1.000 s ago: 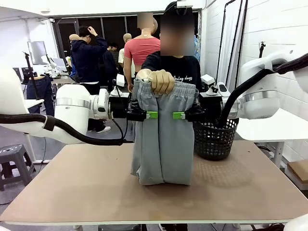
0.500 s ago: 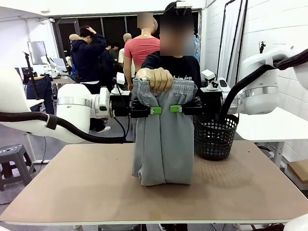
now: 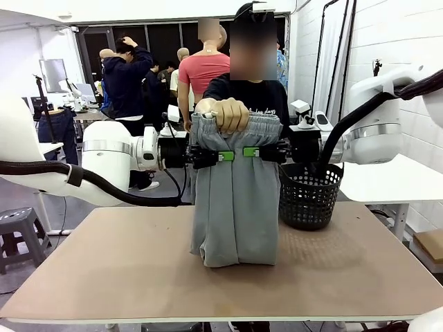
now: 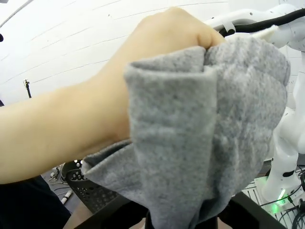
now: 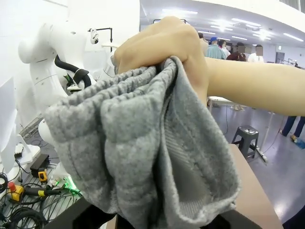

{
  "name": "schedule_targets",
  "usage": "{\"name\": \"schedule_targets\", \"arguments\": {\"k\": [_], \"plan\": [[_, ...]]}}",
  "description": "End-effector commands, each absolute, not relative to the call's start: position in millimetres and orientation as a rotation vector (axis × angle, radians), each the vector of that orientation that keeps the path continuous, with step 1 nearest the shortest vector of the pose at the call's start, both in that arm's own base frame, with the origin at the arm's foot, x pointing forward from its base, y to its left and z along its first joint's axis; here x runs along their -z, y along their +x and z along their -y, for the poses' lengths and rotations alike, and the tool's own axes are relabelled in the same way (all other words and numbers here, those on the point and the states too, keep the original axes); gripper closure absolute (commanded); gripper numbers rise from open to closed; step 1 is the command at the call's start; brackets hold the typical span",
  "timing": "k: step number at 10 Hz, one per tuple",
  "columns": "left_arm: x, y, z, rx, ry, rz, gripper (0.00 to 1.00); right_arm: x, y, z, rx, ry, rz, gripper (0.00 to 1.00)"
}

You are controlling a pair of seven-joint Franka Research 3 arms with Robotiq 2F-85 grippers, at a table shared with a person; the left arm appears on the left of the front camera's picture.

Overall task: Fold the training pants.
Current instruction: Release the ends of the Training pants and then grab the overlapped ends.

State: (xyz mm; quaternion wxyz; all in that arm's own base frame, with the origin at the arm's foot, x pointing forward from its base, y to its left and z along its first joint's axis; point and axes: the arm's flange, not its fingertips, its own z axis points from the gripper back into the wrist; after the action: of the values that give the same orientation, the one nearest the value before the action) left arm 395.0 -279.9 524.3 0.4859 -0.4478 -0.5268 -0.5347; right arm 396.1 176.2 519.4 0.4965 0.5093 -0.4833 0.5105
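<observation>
Two grippers: left gripper (image 3: pixel 223 156) is reaching in level from the left side, right gripper (image 3: pixel 250 151) from the right, each clamping the training pants (image 3: pixel 235 207) just below the waistband. One pair, hanging from one person's hand (image 3: pixel 230 115), cuffs resting on the table (image 3: pixel 104 277). One basket (image 3: pixel 310 200) is standing beside.

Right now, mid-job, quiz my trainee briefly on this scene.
1. True or false: the light grey soft jersey training pants hang from the person's hand, gripped at the waistband.
2. The black mesh basket stands on which side of the pants? A. robot's left B. robot's right C. directly underneath
3. What do the left gripper and the right gripper pinch?
Key: 1 true; 2 B; 3 the training pants, just below the waistband.
</observation>
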Motion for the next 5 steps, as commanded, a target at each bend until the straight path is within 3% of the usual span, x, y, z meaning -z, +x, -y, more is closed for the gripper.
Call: {"name": "schedule_targets", "arguments": {"k": [1,5], "plan": [[-522.6,398.1,284.8,1.273,-1.082,1.319,1.0,-523.7,400.3,-180.3,-1.227,1.247,1.141,1.0],[-519.0,406.3,283.5,1.257,-1.05,1.334,1.0,-520.5,400.8,-184.6,-1.271,1.215,1.103,1.0]]}}
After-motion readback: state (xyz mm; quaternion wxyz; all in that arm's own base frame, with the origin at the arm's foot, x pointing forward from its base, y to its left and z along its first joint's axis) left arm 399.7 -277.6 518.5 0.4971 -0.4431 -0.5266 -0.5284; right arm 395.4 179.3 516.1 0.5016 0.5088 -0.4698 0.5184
